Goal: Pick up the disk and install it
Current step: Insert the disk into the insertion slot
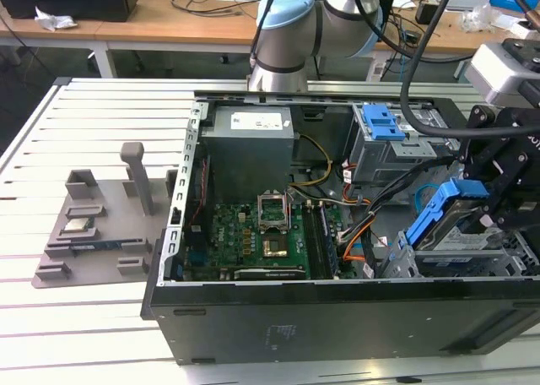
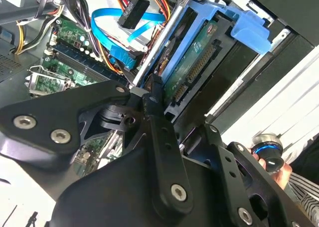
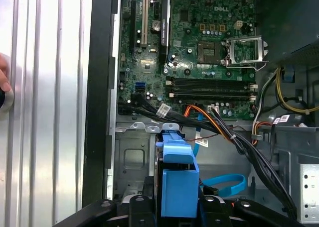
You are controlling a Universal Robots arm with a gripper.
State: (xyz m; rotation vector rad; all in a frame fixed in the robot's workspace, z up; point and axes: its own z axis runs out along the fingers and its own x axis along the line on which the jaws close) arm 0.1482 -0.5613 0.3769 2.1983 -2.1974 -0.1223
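Holding the disk [image 1: 456, 220] edge-up over the drive bay at the corner of the open computer case [image 1: 253, 317], on the exterior view's right, the pincer [image 3: 177, 207] is clamped on it, its black fingers [image 2: 157, 117] pressing either side of the blue plastic bracket in both wrist views. Doing this step well, I judge, means keeping the disk square to the grey metal bay [image 3: 132, 157] so the bracket's rails meet the slot evenly, and lowering slowly enough that nothing binds. The loose cables are the main hazard: a flat blue data cable [image 3: 224, 184] curls just beside the bay, and black and orange leads [image 3: 209, 117] run across near the disk's path, so they could be pinched. The bracket looks like smooth, slightly flexible moulded plastic, while the disk inside it is rigid metal with a green circuit board [image 2: 199, 53] and a row of connector pins on one face. The motherboard [image 1: 253, 233] nearby is dense with sockets and slots and should not be knocked. A grey fixture [image 1: 101, 225] with a small chip sits on the slatted metal tabletop [image 1: 101, 123], right beside the case.
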